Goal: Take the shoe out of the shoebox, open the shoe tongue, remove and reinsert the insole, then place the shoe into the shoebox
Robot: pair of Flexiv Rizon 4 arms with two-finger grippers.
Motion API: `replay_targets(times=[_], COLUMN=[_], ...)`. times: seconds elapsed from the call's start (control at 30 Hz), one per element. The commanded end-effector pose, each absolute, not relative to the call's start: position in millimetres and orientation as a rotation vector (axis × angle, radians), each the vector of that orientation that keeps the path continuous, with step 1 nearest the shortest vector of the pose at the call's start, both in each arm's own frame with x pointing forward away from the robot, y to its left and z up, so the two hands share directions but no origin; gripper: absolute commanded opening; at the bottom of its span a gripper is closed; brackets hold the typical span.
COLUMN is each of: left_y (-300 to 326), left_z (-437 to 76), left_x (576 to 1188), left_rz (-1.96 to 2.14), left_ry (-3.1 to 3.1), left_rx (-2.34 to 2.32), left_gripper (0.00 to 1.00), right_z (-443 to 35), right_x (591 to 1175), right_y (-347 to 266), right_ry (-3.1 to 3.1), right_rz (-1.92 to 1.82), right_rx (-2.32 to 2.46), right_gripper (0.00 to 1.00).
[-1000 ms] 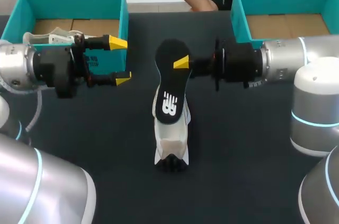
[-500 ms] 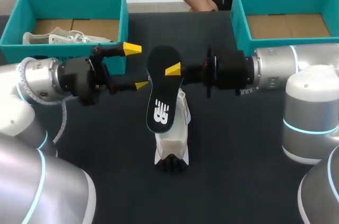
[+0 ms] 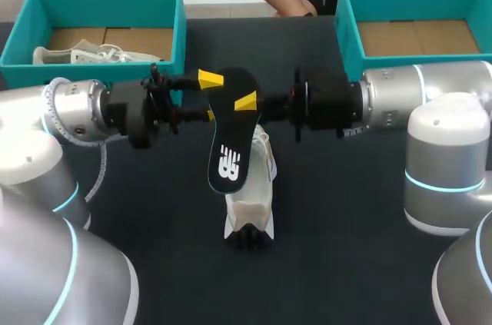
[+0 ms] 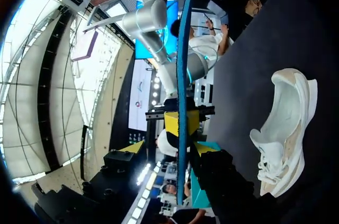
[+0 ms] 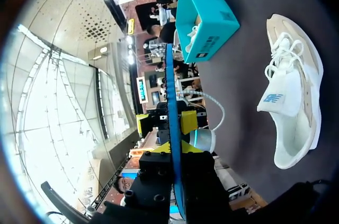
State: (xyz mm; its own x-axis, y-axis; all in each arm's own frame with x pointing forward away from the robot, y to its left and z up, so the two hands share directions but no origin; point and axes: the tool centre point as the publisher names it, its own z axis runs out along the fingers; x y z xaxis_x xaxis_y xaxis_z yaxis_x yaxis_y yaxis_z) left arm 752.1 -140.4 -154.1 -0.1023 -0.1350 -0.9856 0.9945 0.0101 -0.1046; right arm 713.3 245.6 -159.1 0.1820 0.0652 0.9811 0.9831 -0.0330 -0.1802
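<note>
Head camera looks down from behind; both wrist cameras face each other closely, sharing the insole (image 3: 229,140) and shoe (image 3: 254,202).

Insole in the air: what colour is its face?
Black insole with a white logo; head view shows it best.

An exhibition hall — high vaulted roof (image 4: 69,75), lit display screens (image 4: 140,49) (my own right arm (image 4: 145,15) in view).

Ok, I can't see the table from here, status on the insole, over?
Right gripper shut on insole, held above shoe. Left gripper open, fingers either side of insole. Nothing between insole and shoe.
</note>
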Motion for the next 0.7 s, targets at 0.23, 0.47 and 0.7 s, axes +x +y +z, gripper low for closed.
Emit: replay_targets(times=[0.23, 0.47, 0.7], left_y=[-144.9, -146.6, -145.5], left_z=[-150.3, -149.9, -150.5], left_x=[752.6, 752.0, 750.8], left_rz=[-1.299, -1.3, -1.297], left_ry=[1.212, 1.222, 1.235], left_rx=[1.081, 1.091, 1.102], left_gripper=[0.5, 0.42, 0.39], right_z=[-159.7, -159.5, -159.9], right_x=[717.0, 717.0, 716.8], right_y=[254.8, 256.9, 257.7], right_ry=[-1.123, -1.124, -1.123], right_rz=[-1.046, -1.046, -1.047], right_rx=[-1.361, -1.352, -1.349], right_gripper=[0.0, 0.0, 0.0])
